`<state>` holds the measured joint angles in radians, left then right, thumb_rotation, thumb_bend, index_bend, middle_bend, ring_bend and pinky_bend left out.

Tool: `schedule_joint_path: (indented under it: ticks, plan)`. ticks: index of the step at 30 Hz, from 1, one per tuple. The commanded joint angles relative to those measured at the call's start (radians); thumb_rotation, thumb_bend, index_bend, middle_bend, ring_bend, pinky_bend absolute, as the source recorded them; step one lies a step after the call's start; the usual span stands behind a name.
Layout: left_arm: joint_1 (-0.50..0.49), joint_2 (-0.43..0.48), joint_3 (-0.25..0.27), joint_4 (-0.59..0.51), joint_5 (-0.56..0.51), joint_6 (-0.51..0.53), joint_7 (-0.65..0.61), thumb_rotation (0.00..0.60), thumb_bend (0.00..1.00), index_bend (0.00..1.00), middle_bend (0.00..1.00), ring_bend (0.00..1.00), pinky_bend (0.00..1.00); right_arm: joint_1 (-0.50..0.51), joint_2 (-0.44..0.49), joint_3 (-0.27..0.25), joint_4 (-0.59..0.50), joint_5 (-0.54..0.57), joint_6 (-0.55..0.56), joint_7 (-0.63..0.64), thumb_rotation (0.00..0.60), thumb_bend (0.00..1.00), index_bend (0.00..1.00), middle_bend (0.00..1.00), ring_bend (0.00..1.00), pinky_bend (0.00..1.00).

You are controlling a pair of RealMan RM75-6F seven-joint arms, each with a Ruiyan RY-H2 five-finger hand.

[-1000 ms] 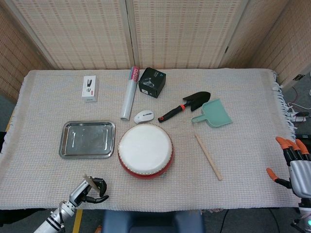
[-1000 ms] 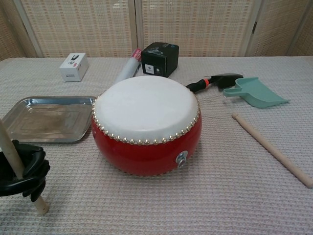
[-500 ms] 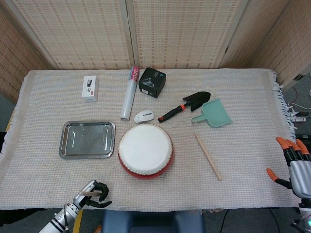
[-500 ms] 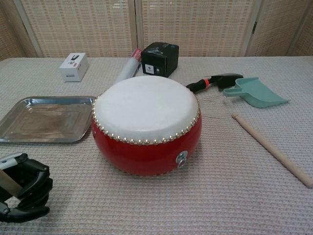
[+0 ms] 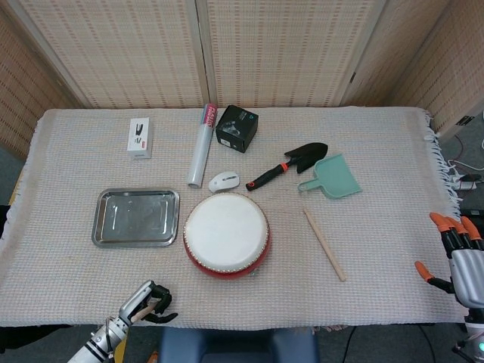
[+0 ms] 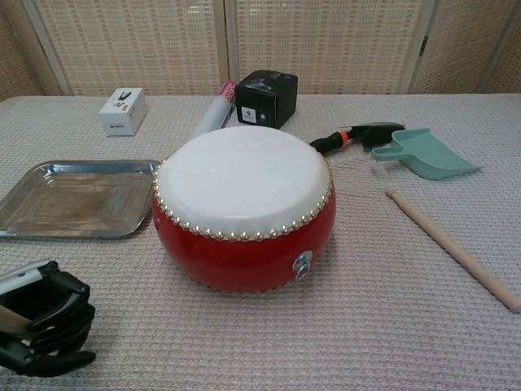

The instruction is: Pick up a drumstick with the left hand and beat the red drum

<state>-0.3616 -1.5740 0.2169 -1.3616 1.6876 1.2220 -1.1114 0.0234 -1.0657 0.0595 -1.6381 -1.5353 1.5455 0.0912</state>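
The red drum (image 5: 225, 234) with its white skin stands at the table's middle front, and fills the centre of the chest view (image 6: 244, 208). My left hand (image 5: 145, 304) sits low at the front edge, left of the drum, fingers curled (image 6: 45, 322) around a wooden drumstick (image 6: 10, 319) that is mostly hidden in the grip. A second drumstick (image 5: 325, 244) lies loose on the cloth right of the drum (image 6: 452, 248). My right hand (image 5: 454, 253) hangs off the table's right edge, fingers spread, holding nothing.
A metal tray (image 5: 136, 217) lies left of the drum. Behind the drum are a white mouse (image 5: 224, 181), a rolled tube (image 5: 200, 147), a black box (image 5: 237, 127) and a white box (image 5: 139, 137). A black trowel (image 5: 291, 165) and teal scoop (image 5: 333, 178) lie back right.
My left hand has sunk toward the front edge and the held drumstick has tipped from upright to nearly hidden in the grip. The right hand and the drum have not moved.
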Motion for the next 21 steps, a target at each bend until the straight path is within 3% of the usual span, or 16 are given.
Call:
schedule_joint_path:
  ticks: [1,12,18,21]
  plan:
    - [0.003,-0.014,-0.005,0.007,-0.008,-0.001,-0.008,0.600,0.25,0.94,0.92,0.86,0.78,0.000,0.000,0.000,0.000,0.000,0.000,-0.001,0.600,0.24,0.06,0.11,0.00,0.05]
    - [0.004,-0.036,-0.008,0.032,-0.014,-0.009,0.016,0.600,0.33,1.00,1.00,0.95,0.92,-0.003,0.001,0.001,-0.002,0.002,0.004,-0.005,0.600,0.24,0.06,0.10,0.00,0.05]
    - [0.012,-0.047,-0.021,0.042,-0.029,-0.004,0.055,0.600,0.52,1.00,1.00,0.97,1.00,-0.001,-0.001,0.001,0.000,0.003,0.000,-0.004,0.600,0.24,0.06,0.10,0.00,0.05]
    - [0.013,-0.051,-0.023,0.049,-0.030,-0.005,0.074,0.600,0.57,1.00,1.00,0.97,1.00,-0.001,-0.001,0.002,0.000,0.003,0.001,-0.003,0.600,0.24,0.06,0.10,0.00,0.05]
